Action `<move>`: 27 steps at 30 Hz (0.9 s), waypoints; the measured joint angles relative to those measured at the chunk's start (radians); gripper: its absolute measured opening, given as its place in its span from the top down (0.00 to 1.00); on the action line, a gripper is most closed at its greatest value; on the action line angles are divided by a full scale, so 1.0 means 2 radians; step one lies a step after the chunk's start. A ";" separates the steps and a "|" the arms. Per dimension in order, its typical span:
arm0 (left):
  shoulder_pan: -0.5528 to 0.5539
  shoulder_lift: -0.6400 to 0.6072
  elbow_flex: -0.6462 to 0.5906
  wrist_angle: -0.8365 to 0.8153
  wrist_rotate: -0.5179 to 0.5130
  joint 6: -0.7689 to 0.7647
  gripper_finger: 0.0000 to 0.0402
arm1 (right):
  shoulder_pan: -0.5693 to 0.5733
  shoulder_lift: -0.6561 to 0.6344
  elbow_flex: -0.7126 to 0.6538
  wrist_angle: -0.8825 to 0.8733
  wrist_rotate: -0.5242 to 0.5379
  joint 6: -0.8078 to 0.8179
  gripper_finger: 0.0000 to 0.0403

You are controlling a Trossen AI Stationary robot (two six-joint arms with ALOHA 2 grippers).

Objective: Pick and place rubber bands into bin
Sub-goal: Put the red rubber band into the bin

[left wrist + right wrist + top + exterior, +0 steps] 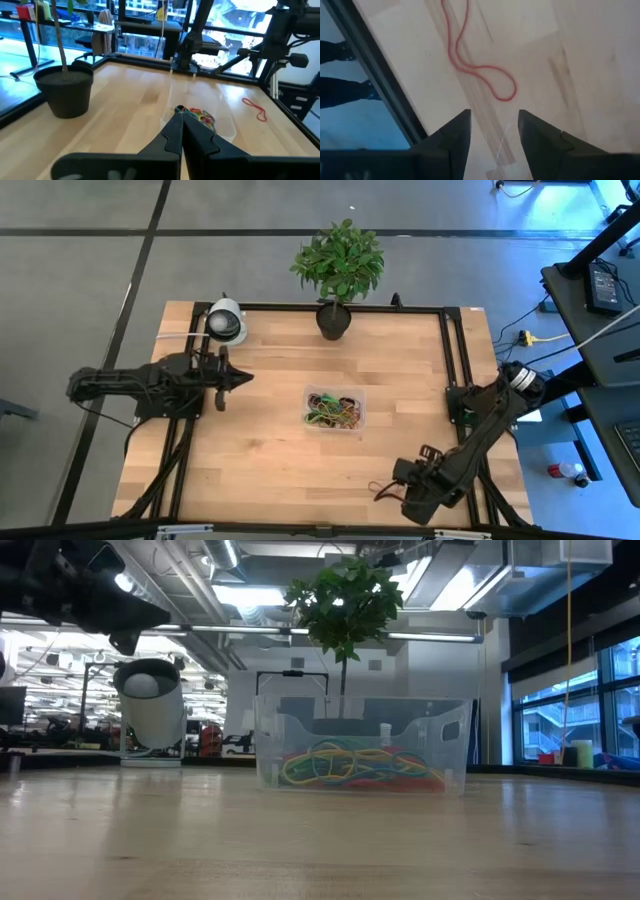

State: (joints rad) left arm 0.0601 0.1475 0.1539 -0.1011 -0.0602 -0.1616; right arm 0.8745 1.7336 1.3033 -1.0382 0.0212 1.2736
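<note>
The clear bin [360, 395] sits mid-table, holding a tangle of coloured rubber bands [332, 412], also seen in the low view [360, 764]. One red rubber band [480, 65] lies flat on the wood near the table's near right corner [381, 493]. My right gripper [494, 125] is open and hovers beside this band, which lies just beyond its fingertips. My left gripper [238, 377] is shut and held above the table's left side, pointing toward the bin [220, 125].
A dark plant pot [333, 320] stands at the far edge, and a white camera [226, 321] is at the far left corner. A black frame rail [375, 75] runs along the table edge close to the red band. Bare wood surrounds the bin.
</note>
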 joint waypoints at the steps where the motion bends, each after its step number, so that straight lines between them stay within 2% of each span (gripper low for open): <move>1: 0.000 -0.005 0.000 -0.006 0.001 0.000 1.00 | 0.002 0.000 0.000 0.000 0.000 0.000 0.59; 8: 0.000 -0.038 -0.021 -0.010 0.008 -0.010 1.00 | 0.014 0.000 0.000 0.000 0.000 0.003 0.59; 12: -0.001 -0.064 -0.070 0.051 0.046 -0.026 1.00 | 0.015 0.000 0.000 0.001 0.000 0.004 0.59; 18: -0.008 -0.072 -0.073 0.063 0.057 0.014 1.00 | 0.015 0.000 0.000 0.014 0.000 0.003 0.59; 24: -0.015 -0.072 -0.073 0.061 0.057 0.018 1.00 | 0.022 0.000 0.000 0.025 0.001 0.000 0.59; 27: -0.020 -0.072 -0.073 0.061 0.056 0.018 1.00 | 0.027 0.005 0.000 0.026 0.002 -0.032 0.59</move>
State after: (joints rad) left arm 0.0199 0.0044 0.0082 0.0208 0.0519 -0.1257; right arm 0.9295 1.7436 1.3029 -0.9871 0.0242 1.2102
